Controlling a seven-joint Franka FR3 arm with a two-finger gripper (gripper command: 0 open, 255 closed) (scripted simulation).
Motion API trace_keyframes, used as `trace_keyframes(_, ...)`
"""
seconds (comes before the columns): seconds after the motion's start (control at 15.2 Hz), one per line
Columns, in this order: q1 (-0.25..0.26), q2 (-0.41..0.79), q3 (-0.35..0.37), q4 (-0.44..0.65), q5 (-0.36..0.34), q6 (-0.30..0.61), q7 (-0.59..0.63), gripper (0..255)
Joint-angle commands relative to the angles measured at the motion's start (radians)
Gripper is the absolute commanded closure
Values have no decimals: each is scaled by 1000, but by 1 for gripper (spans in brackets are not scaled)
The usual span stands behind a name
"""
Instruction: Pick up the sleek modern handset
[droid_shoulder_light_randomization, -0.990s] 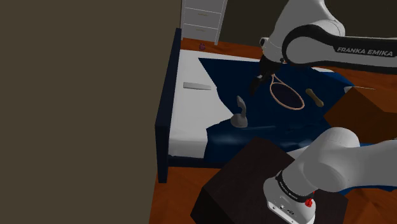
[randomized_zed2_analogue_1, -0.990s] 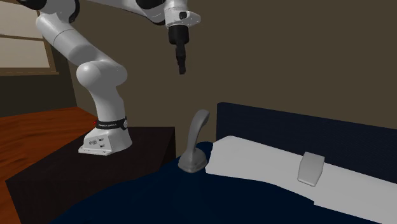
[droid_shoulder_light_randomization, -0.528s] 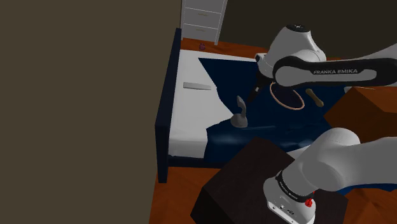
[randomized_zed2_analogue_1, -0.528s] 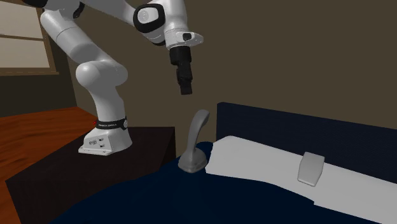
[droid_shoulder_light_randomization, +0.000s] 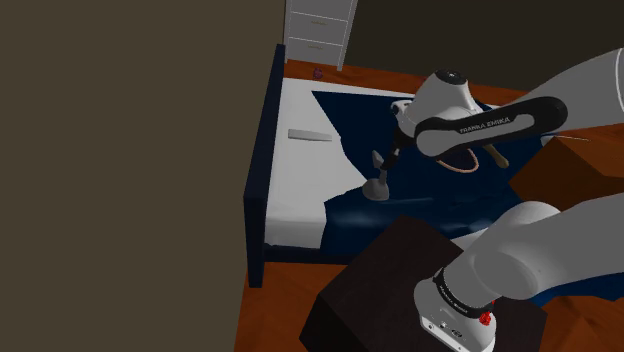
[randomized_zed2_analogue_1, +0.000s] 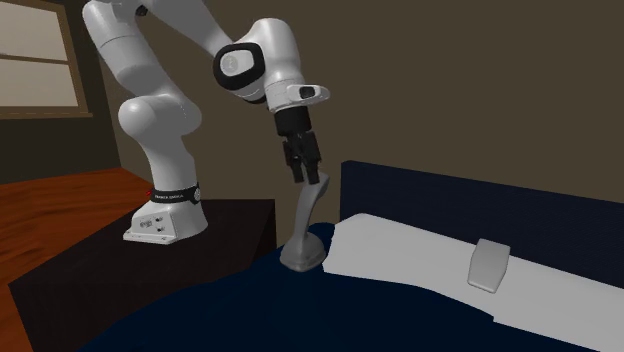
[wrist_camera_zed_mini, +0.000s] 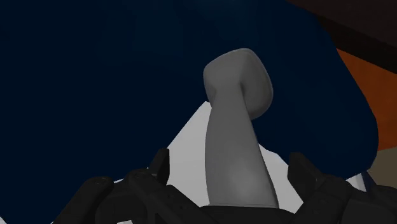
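Dim, flat light throughout; the wall (droid_shoulder_light_randomization: 120, 150) reads murky brown; the arm (randomized_zed2_analogue_1: 160, 120) is the brightest surface, shaded underneath; the handset (wrist_camera_zed_mini: 235, 140) shades softly grey; the blanket (wrist_camera_zed_mini: 95, 76) near black.

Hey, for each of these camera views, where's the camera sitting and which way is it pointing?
Shoulder view: beside and behind the stand, looking down over the bed; the arm and gripper show.
Second exterior view: low beside the bed, facing the arm; it shows from base to gripper.
Wrist view: on the hand, looking along the open fingers at the grey handset.
Shared: both exterior views show the handset standing on the navy blanket.
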Motion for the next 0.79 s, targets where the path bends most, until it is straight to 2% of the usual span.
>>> trace_keyframes(0.0, -2, 27, -4, -8, -9, 39, 3, 0)
trace_keyframes(0.26, -10, 98, -10, -28, -29, 128, 21, 0)
trace_keyframes(0.4, -11, 98, -10, -28, -29, 128, 21, 0)
trace_keyframes(0.46, -11, 97, -11, -27, -29, 127, 20, 255)
trace_keyframes(0.73, -11, 98, -12, -27, -29, 128, 19, 255)
